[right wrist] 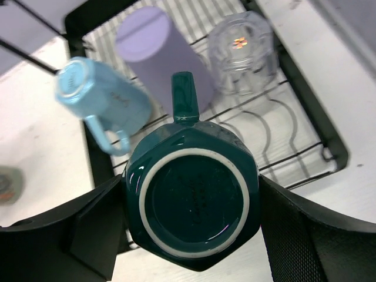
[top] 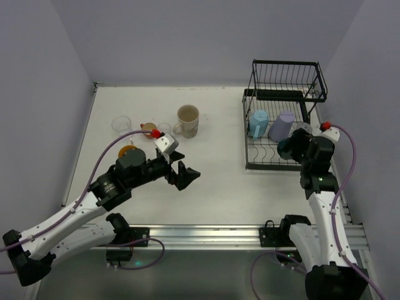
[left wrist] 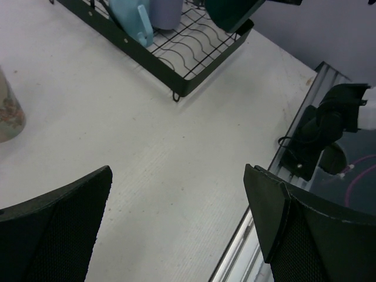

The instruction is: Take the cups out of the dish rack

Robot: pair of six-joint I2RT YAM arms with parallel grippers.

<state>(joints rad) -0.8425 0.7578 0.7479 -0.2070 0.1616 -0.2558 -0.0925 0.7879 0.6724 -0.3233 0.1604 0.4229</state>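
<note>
The black wire dish rack (top: 284, 94) stands at the table's far right. On its lower tray lie a light blue mug (top: 258, 122), a lavender cup (top: 282, 125) and a clear glass (top: 302, 129). My right gripper (top: 294, 148) is shut on a dark teal mug (right wrist: 194, 202), held bottom-up over the tray's front edge (right wrist: 329, 147). The right wrist view also shows the blue mug (right wrist: 100, 100), lavender cup (right wrist: 158, 53) and glass (right wrist: 241, 50) behind it. My left gripper (top: 185, 175) is open and empty above the table's middle, as the left wrist view (left wrist: 176, 229) shows.
A beige mug (top: 188, 120), a clear glass (top: 121, 124), an orange-red cup (top: 148, 128), a small glass (top: 164, 129) and an orange-yellow cup (top: 127, 150) stand on the table's left. A metal rail (top: 212, 234) runs along the near edge.
</note>
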